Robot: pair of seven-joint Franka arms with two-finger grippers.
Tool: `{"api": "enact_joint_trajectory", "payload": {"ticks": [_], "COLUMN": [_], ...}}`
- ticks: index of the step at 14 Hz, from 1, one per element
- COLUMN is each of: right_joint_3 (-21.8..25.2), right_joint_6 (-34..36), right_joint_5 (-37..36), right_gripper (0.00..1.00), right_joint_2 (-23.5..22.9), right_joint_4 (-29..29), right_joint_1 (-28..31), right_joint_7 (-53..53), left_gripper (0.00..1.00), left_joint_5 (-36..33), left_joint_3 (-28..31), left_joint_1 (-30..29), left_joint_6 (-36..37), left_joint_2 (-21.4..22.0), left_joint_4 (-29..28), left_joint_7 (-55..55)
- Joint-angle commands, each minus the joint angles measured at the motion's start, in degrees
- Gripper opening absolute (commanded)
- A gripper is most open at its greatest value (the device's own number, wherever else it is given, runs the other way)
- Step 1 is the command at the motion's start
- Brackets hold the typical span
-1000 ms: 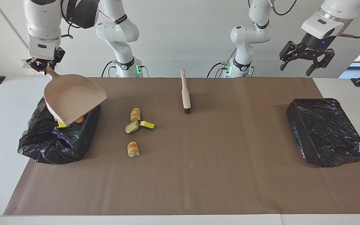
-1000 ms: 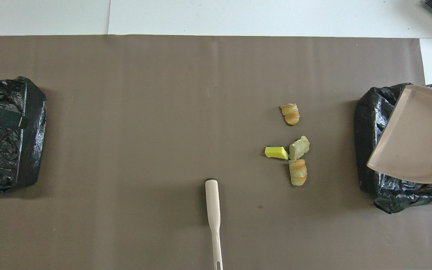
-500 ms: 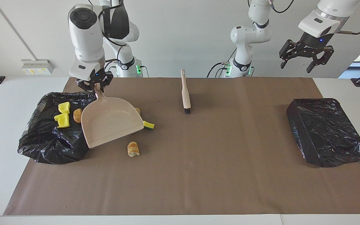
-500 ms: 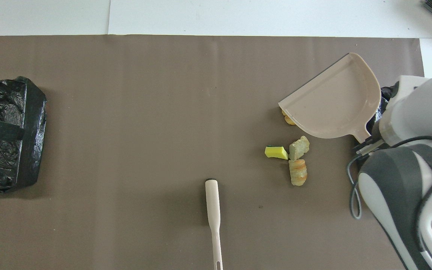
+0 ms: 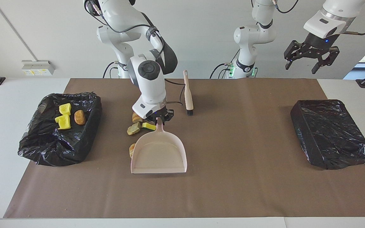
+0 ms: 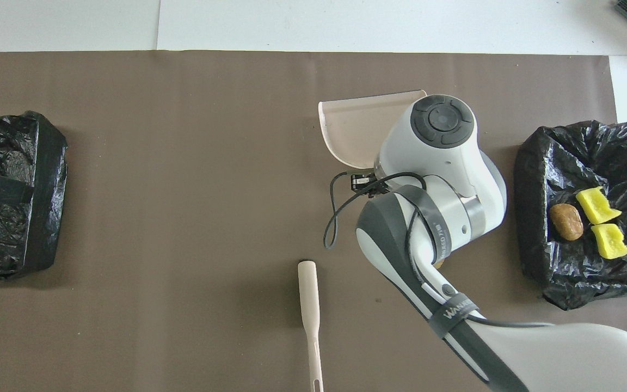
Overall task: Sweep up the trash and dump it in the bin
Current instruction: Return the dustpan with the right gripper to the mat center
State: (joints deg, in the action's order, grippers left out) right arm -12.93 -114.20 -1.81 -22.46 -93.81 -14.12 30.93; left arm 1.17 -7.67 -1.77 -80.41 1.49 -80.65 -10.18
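Yellow foam chunks (image 5: 62, 116) and a tan bread-like lump (image 5: 80, 117) are lying in the crumpled black bag-lined bin (image 5: 84, 139) at the right arm's end. Four more scraps (image 5: 138, 125) are waiting on the brown paper mat (image 5: 233, 190), nearer the robots than the pale pink plastic dustpan (image 5: 159, 154). A second ago that pan was tipping over the bin; now the right gripper (image 5: 159, 117), clamped on its handle, is setting it down beside the leftovers, so a second sweep seems due. The beige brush (image 5: 188, 95) is lying untouched. The left gripper (image 5: 309, 61) is waiting aloft, fingers apart. "WANEED" is printed on the right arm's strap.
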Motion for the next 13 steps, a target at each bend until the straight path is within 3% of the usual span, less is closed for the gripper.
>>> {"api": "enact_joint_trajectory", "payload": {"ticks": [1,6,9,10,11,13], "right_joint_3": [0.1,-0.3,-0.3,-0.3,-0.3,-0.3], "right_joint_6": [-4.0,-11.9,-11.1,-10.6,-9.7,-3.2], "right_joint_5": [1.7,4.0,3.9,3.9,3.7,3.9], "right_gripper": [0.0,0.03,0.37,0.58,1.0,1.0], "right_joint_2": [-7.6,-8.6,-8.1,-8.0,-7.6,-5.1], "right_joint_4": [7.3,6.2,4.2,4.2,4.1,4.0], "right_joint_1": [-5.0,-8.5,-8.3,-8.2,-8.2,-6.5], "right_joint_7": [11.9,13.7,13.5,13.5,12.9,12.8], "left_gripper": [1.0,1.0,1.0,1.0,1.0,1.0], "left_joint_5": [-1.0,-1.0,-1.0,-1.0,-1.0,-1.0], "left_joint_3": [-0.2,-0.2,-0.2,-0.2,-0.2,-0.2], "left_joint_1": [-0.4,-0.4,-0.4,-0.4,-0.4,-0.4], "left_joint_6": [-0.3,-0.4,-0.4,-0.3,-0.4,-0.4], "left_joint_2": [1.5,1.5,1.4,1.5,1.5,1.4], "left_joint_4": [-1.8,-1.7,-1.7,-1.7,-1.7,-1.7], "left_joint_7": [-0.5,-0.5,-0.5,-0.5,-0.5,-0.5]}}
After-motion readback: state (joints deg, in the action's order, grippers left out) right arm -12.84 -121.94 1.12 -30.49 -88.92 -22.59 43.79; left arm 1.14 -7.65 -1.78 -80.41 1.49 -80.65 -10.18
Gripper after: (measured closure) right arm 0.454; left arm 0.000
